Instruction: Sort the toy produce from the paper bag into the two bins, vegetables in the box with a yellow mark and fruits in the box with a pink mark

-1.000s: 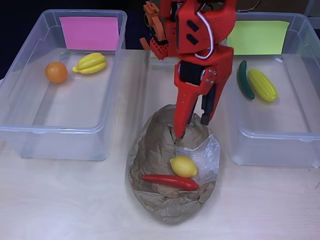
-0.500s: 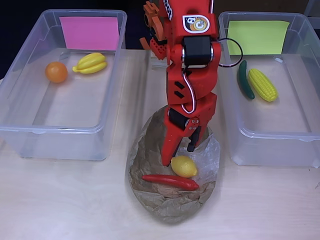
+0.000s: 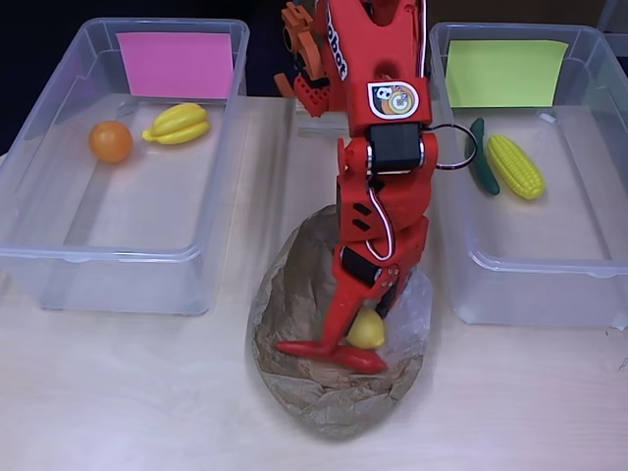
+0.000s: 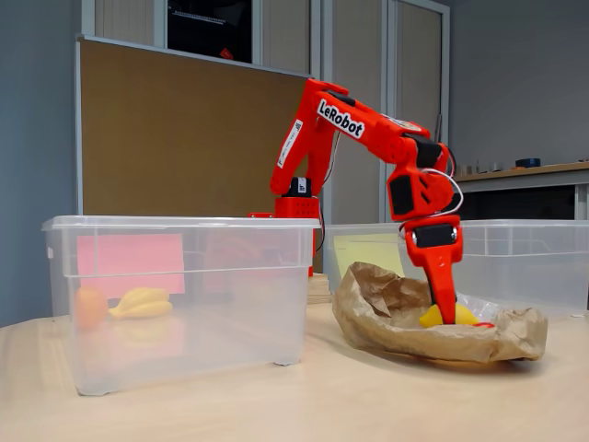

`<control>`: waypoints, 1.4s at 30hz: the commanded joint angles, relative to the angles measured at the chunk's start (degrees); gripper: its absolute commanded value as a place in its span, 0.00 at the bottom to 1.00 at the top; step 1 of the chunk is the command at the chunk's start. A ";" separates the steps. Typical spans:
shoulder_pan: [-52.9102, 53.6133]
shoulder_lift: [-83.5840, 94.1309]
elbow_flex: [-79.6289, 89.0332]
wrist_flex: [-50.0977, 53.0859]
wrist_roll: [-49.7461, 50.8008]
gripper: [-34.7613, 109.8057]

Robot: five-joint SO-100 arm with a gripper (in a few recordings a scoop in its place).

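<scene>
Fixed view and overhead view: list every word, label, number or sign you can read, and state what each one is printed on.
"LeRobot": white label on the red arm, readable in the fixed view.
"...bot": the end of that label, seen in the overhead view on the arm.
Round cartoon sticker on the arm: a picture, no readable words.
Narrow white label on the lower arm: too small to read.
Pink note and yellow note in the bins: blank.

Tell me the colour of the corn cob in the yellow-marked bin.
Yellow; the corn cob shows best in the overhead view.

end effector (image 3: 355, 334) | lowered from bag's rear rim into paper bag (image 3: 294, 392) | now straddling lemon (image 3: 368, 332)
</scene>
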 commanded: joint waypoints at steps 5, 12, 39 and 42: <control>0.18 -0.62 -1.85 0.18 2.90 0.44; 1.85 0.62 -2.90 4.75 4.39 0.31; 2.90 2.99 -22.15 27.42 0.09 0.24; 2.64 6.42 -24.79 32.34 1.67 0.24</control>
